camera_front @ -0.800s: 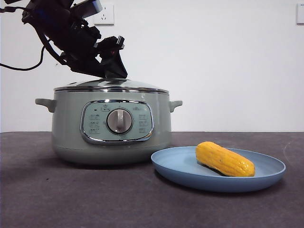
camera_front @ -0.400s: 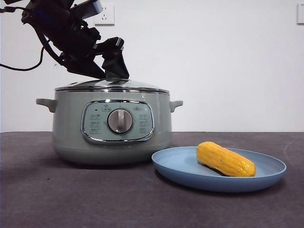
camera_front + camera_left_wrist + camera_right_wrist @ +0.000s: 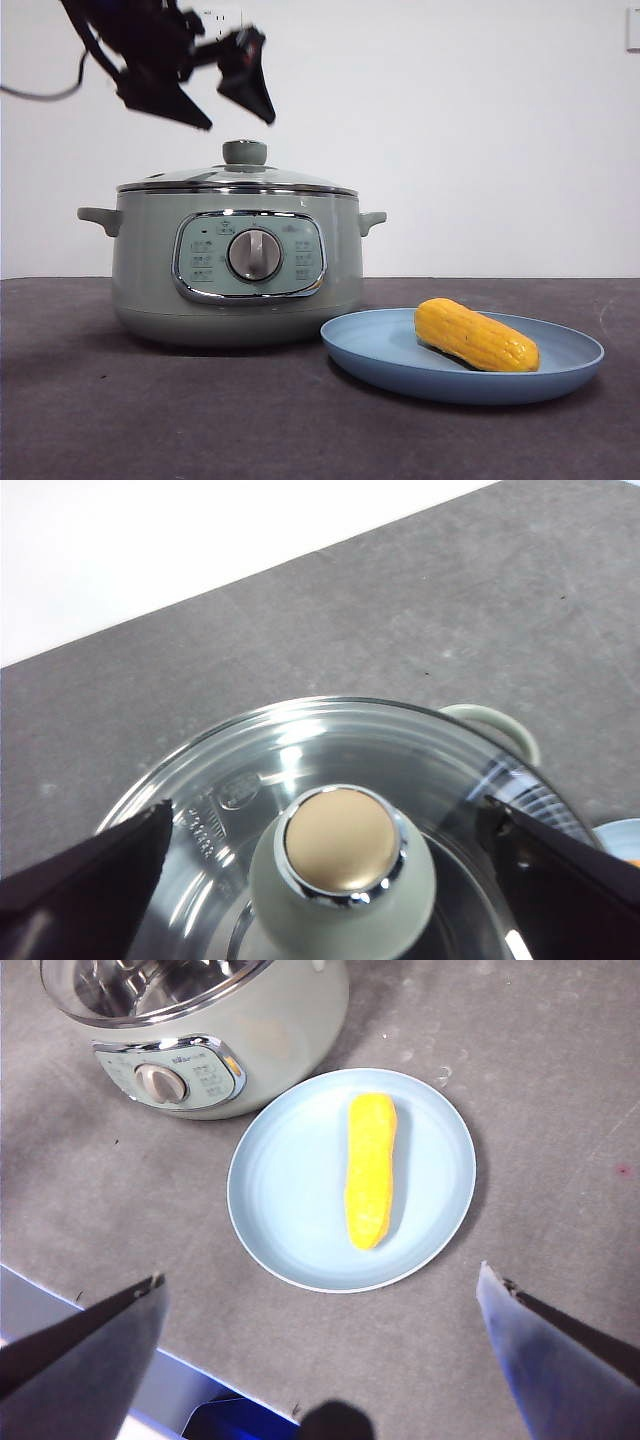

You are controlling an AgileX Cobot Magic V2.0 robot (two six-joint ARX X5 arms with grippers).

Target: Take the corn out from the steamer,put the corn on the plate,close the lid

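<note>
Lid [image 3: 236, 178] seated on the steamer [image 3: 236, 262] — glass dome, chrome rim, pale green knob. Corn [image 3: 476, 335] lies on the plate [image 3: 380, 350]. Left gripper [image 3: 240, 112] hangs above the knob — fingers [image 3: 248, 78] wide, empty. Right gripper [image 3: 320, 1360] spread wide, high over the plate.

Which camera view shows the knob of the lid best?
The left wrist view: the knob fills the picture from above, between the open left tool. The front view shows it small, from the side, on the lid. The right wrist view cuts it off.
</note>
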